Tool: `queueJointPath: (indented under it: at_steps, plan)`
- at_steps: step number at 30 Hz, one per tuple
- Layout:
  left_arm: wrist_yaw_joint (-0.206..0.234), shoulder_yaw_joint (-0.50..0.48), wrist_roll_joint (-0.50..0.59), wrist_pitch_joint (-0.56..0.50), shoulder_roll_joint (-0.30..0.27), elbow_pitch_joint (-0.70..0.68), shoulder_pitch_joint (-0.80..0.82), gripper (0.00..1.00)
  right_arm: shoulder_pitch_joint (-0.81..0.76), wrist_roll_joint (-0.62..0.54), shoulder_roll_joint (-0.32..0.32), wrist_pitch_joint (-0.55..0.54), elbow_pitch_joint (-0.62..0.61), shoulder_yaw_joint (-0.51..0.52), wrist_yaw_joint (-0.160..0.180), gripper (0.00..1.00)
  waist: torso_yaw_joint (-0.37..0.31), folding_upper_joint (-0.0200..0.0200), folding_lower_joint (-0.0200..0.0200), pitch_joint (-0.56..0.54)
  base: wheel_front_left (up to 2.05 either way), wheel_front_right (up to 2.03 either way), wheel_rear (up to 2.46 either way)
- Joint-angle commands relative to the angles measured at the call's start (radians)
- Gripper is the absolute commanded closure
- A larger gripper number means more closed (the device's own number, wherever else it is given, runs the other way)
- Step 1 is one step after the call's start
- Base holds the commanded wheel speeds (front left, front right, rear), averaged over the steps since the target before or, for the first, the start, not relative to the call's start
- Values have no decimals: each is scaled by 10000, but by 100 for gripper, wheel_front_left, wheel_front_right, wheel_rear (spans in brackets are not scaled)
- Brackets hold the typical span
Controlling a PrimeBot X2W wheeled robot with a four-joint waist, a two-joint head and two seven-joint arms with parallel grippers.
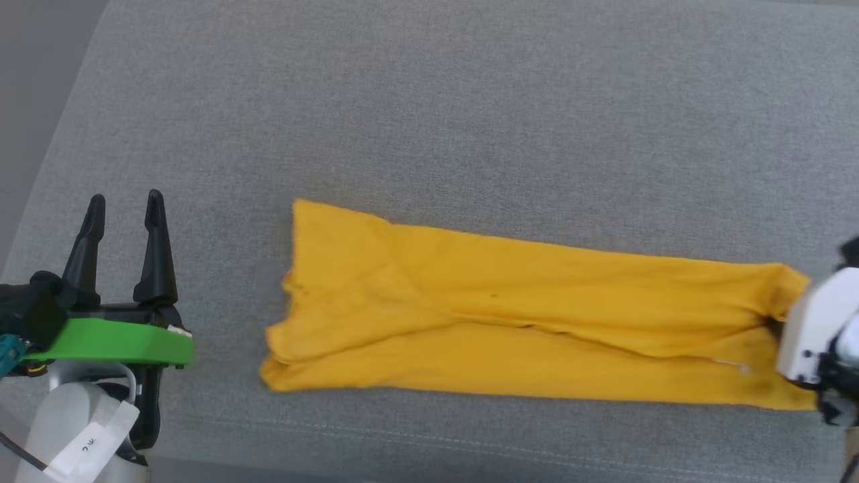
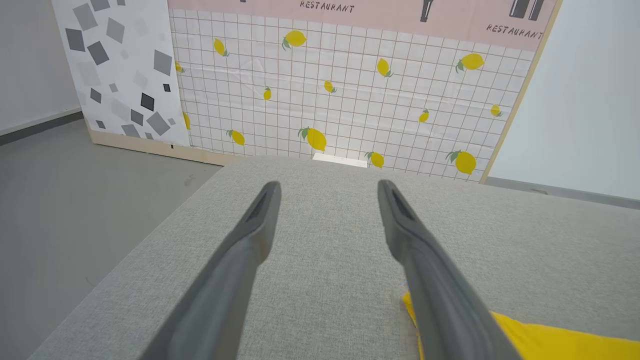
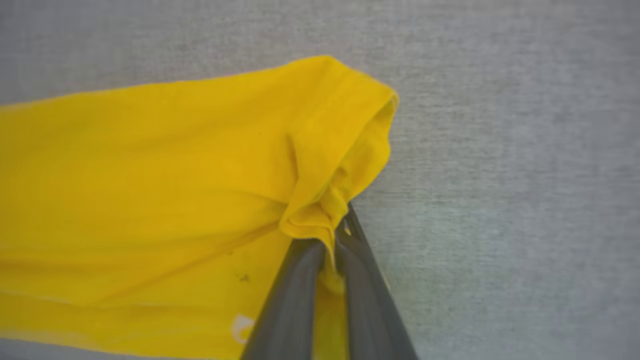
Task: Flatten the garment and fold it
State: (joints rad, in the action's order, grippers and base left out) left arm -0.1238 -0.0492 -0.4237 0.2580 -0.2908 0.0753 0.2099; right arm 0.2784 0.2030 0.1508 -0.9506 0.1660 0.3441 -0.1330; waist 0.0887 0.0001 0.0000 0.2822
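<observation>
Bright, even, diffuse light falls from above in the head view. The grey upholstered bench [image 1: 429,121] shows no glare, and the yellow garment [image 1: 523,322] casts only a thin soft shadow along its left edge and under its folds. The white wrist housing [image 1: 815,329] at the right edge is nearly blown out. The left wrist view is sharp on the lemon-print backdrop [image 2: 350,100], its lettering legible, though its straight edges lean with wide-angle distortion. The fingers [image 2: 250,250] of the left gripper [image 2: 327,183] look soft up close. The right wrist view is blurred overall: the cloth weave and the right gripper [image 3: 332,230] lack crisp edges.
</observation>
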Motion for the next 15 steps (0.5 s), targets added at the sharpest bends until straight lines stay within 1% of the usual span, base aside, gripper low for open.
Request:
queueJointPath:
  at_steps: [1,4,6,7,9,12,15]
  plan:
    - [-67,9,-104,37,-24,18,39,0,60,-381,122,-54,64,533,23,100,-4,-1,0,-7,0,0,0]
    - [-67,41,-135,37,-60,63,18,0,174,-1187,121,-38,-25,1609,23,100,-8,-1,0,-27,0,0,0]
    - [-68,64,-162,37,-98,122,-4,0,273,-2058,164,135,-183,2270,23,100,-8,-1,0,-26,0,0,0]
    - [-68,83,-188,37,-118,176,-15,0,405,-2423,23,220,-267,2704,23,100,-8,-1,0,-30,0,0,0]
    - [-68,101,-224,37,-150,248,-30,0,594,-3052,-210,295,-420,3194,23,100,-18,-1,0,-53,0,0,0]
    - [-68,69,-262,37,-156,356,-89,0,688,-3689,-405,201,-569,3366,23,100,-63,-1,0,-168,0,0,0]
    - [-68,26,-256,37,-93,417,-226,0,486,-3977,-444,-378,-656,2951,23,100,-118,-1,0,-394,0,0,0]
